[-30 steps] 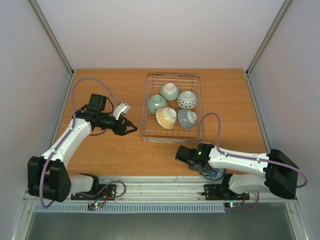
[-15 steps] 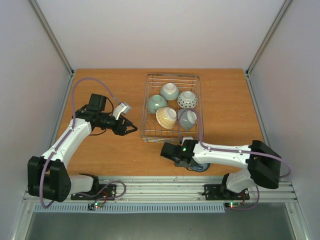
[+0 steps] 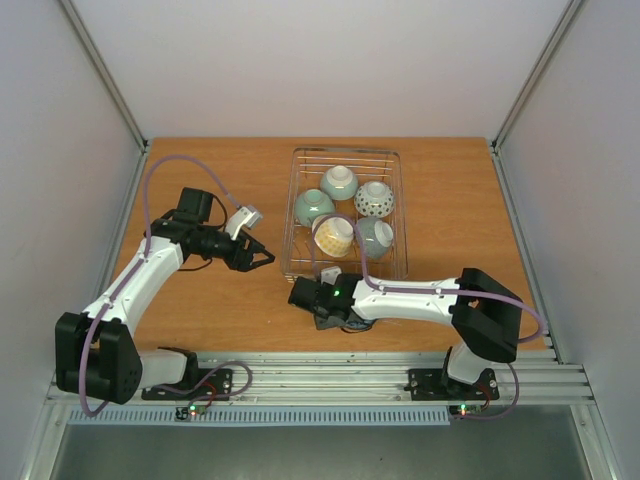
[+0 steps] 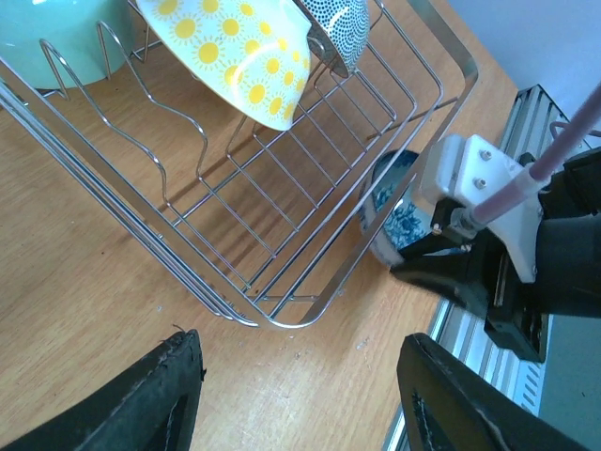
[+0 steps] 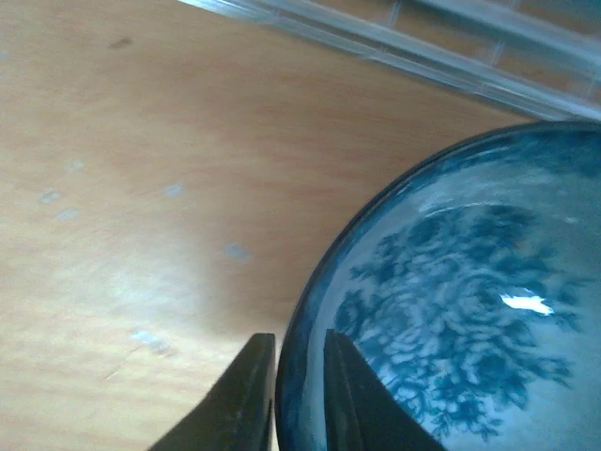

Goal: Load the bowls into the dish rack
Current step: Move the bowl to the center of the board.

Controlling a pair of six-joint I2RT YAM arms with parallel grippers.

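Note:
The dish rack (image 3: 345, 151) stands mid-table with several bowls on their sides in it: two pale green (image 3: 339, 182) (image 3: 312, 207), a dotted white one (image 3: 375, 199), a yellow patterned one (image 3: 334, 236) and a grey one (image 3: 376, 238). My right gripper (image 3: 318, 297) hovers just before the rack's near left corner. It is shut on the rim of a white bowl with blue pattern (image 5: 451, 310), one finger (image 5: 352, 395) inside and one outside. In the left wrist view this bowl (image 4: 394, 211) hangs tilted beside the rack wire (image 4: 282, 319). My left gripper (image 3: 262, 258) is open over bare wood left of the rack.
The metal rail (image 3: 330, 375) runs along the table's near edge, just on the near side of the right arm. Frame posts and white walls close in the sides and back. Bare wood (image 3: 220, 180) lies left of the rack.
My right arm has swung left along the near edge with the blue-patterned bowl, from the right side to the rack's near left corner. The left arm has stayed put.

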